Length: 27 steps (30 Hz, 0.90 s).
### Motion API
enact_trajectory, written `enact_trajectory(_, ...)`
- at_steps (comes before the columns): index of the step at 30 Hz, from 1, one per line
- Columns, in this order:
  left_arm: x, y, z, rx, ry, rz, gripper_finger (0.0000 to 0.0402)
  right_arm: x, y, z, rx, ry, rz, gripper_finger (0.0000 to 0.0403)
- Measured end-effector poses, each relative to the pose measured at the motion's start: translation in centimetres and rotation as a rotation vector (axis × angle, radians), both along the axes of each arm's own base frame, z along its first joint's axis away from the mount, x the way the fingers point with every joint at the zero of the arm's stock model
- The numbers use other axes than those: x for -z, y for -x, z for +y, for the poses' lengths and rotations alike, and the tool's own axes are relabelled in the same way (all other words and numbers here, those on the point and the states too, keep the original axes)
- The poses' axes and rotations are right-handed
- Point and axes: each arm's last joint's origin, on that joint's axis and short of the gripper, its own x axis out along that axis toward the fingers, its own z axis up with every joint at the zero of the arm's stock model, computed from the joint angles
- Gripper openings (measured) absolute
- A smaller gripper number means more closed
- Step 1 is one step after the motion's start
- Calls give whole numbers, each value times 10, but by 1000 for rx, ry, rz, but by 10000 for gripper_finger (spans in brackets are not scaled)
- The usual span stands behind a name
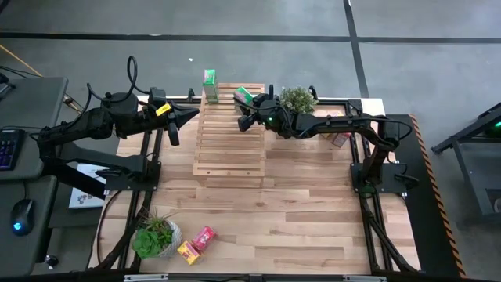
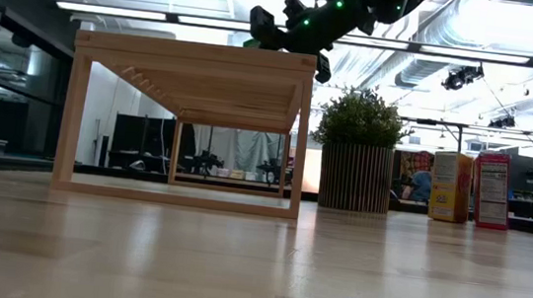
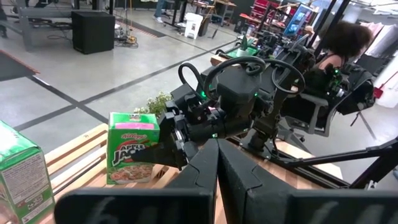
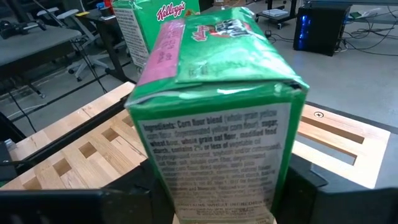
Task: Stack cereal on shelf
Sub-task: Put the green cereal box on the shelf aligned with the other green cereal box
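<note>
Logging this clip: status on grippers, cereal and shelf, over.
Left gripper shut, parked at shelf's left edge. Right gripper around green cereal box, standing on shelf top, far end. Second green box stands nearby. Nothing in the way.

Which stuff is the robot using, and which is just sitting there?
Using: green cereal box between the right gripper fingers; second green box; shelf.
Just sitting: two potted plants yellow and red boxes; left gripper, waiting.
</note>
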Motion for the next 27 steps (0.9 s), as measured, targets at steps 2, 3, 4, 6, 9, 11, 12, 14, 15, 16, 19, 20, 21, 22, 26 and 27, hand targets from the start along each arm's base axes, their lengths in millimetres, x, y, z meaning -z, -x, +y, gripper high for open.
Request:
enact_trajectory(2,0,0,0,-1,-1,0,0,0,0,0,-1,0,-1,189)
enact_trajectory(3,0,0,0,-1,-5,2,0,0,0,1,-5,0,-5,189)
enact_trajectory(4,0,0,0,0,-13,5,0,-1,-1,2,-14,0,-10,189)
enact_trajectory(6,0,2,0,3,-27,7,0,-6,-4,6,-38,4,-20,189)
enact_trajectory(9,-2,6,0,2,-43,-1,0,-22,-8,13,-61,37,-24,189)
enact_trajectory(11,-4,10,-1,1,-51,-12,0,-34,-11,18,-41,78,-8,189)
enact_trajectory(12,-5,13,-1,2,-58,-18,0,-41,-12,21,-26,102,-4,188)
enact_trajectory(14,-7,19,-1,3,-81,-27,0,-57,-13,25,21,142,-14,188)
enact_trajectory(15,-8,21,-2,4,-90,-32,0,-63,-15,27,45,160,-18,188)
enact_trajectory(16,-8,24,-2,4,-97,-38,0,-71,-18,28,69,174,-23,188)
enact_trajectory(19,-10,30,-2,1,-100,-57,0,-79,-33,29,104,212,32,188)
enact_trajectory(20,-11,32,-3,1,-100,-62,0,-79,-39,28,111,224,64,188)
enact_trajectory(21,-11,34,-3,0,-101,-67,0,-80,-46,27,129,235,89,188)
enact_trajectory(22,-12,35,-3,0,-101,-72,0,-80,-53,26,145,240,109,188)
enact_trajectory(26,-13,38,-3,-2,-102,-83,0,-77,-75,18,248,251,170,188)
enact_trajectory(27,-13,38,-3,-2,-100,-84,0,-74,-78,15,260,251,185,188)
